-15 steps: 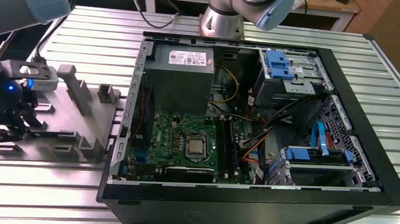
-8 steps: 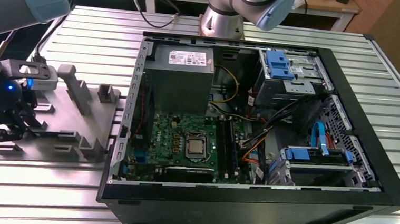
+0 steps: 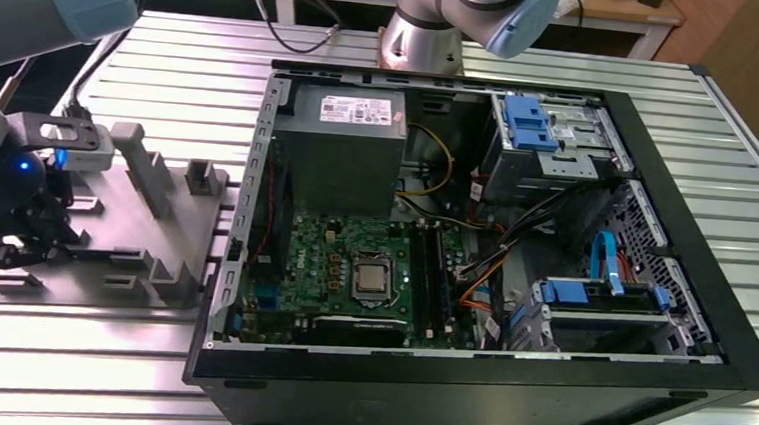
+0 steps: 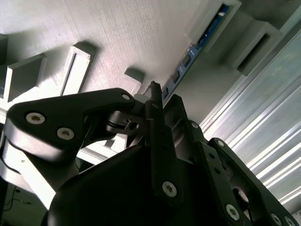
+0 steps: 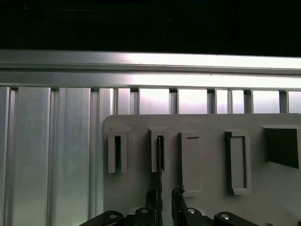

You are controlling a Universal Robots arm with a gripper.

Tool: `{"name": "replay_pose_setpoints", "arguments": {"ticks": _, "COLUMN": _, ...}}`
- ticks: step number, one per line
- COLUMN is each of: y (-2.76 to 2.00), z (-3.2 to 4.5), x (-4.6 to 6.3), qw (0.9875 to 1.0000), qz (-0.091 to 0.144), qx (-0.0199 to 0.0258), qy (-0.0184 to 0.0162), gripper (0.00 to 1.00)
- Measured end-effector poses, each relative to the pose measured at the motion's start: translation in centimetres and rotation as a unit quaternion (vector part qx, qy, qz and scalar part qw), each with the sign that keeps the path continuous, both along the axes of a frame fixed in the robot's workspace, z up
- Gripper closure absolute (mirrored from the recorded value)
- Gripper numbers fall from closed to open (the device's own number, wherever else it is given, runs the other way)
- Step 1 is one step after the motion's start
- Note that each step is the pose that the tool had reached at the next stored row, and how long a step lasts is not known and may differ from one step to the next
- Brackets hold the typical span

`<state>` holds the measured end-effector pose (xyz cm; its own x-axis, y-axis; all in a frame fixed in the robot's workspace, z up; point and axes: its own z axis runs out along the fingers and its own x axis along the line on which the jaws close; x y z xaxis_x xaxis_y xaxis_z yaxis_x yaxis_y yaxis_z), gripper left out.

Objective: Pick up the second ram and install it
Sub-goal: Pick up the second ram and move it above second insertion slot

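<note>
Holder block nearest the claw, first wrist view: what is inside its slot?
A thin dark memory stick stands on edge in the holder, running toward the claw. Only its top edge shows; the rest is hidden in the slot, and the claw covers its near end.

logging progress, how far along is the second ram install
Done: the gripper is at the second ram. In hand: nothing lifted; the ram stands edgewise in the grey fixture plate. Left: lifting it and seating it on the green board.
</note>
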<state>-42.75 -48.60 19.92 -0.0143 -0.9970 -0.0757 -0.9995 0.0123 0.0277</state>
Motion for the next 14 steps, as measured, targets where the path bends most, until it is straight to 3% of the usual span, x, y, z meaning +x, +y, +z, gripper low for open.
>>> {"name": "replay_pose_setpoints", "arguments": {"ticks": 4, "y": 0.0, "z": -0.01, "x": 0.64, "qw": 1.0, "qz": 0.0, "qx": 0.0001, "qy": 0.0, "gripper": 0.73}}
{"name": "replay_pose_setpoints", "arguments": {"ticks": 13, "y": 0.0, "z": 0.0, "x": 0.66, "qw": 1.0, "qz": 0.0, "qx": 0.0, "qy": 0.0, "gripper": 0.74}}
{"name": "replay_pose_setpoints", "arguments": {"ticks": 14, "y": 0.0, "z": 0.0, "x": 0.66, "qw": 1.0, "qz": 0.0, "qx": 0.0, "qy": 0.0, "gripper": 0.81}}
